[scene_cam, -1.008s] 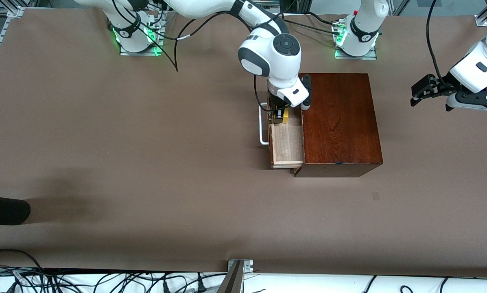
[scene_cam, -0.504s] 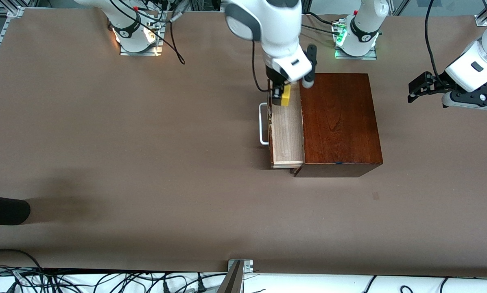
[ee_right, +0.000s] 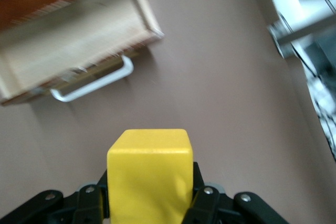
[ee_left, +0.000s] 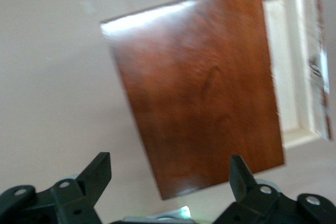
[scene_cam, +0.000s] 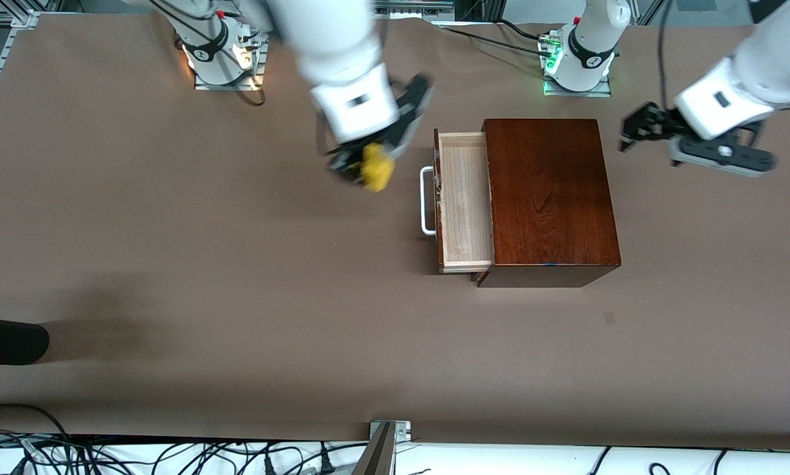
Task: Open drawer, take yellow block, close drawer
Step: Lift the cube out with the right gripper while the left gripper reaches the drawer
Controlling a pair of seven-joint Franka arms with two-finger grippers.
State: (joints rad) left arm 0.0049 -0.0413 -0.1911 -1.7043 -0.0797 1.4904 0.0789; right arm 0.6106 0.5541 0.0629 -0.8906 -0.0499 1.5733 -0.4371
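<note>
The yellow block [scene_cam: 377, 173] hangs in the air with my right gripper [scene_cam: 363, 167] shut on it, over bare table beside the drawer's handle [scene_cam: 426, 202], toward the right arm's end. In the right wrist view the block [ee_right: 149, 174] fills the gap between the fingers. The drawer [scene_cam: 464, 198] stands pulled out of the dark wooden cabinet [scene_cam: 550, 198], and its pale interior shows nothing inside. My left gripper [scene_cam: 637, 129] is open in the air beside the cabinet, toward the left arm's end. The left wrist view shows its fingers [ee_left: 100, 167] spread wide above the cabinet [ee_left: 199, 93].
A black object [scene_cam: 6, 340] juts in at the table's edge toward the right arm's end. Cables [scene_cam: 170, 455] and a metal bracket [scene_cam: 388, 432] run along the edge nearest the camera. The arms' bases [scene_cam: 576, 63] stand along the other long edge.
The right gripper lifted the yellow block out of the drawer and carried it off past the handle toward the right arm's end. The left gripper moved closer to the cabinet.
</note>
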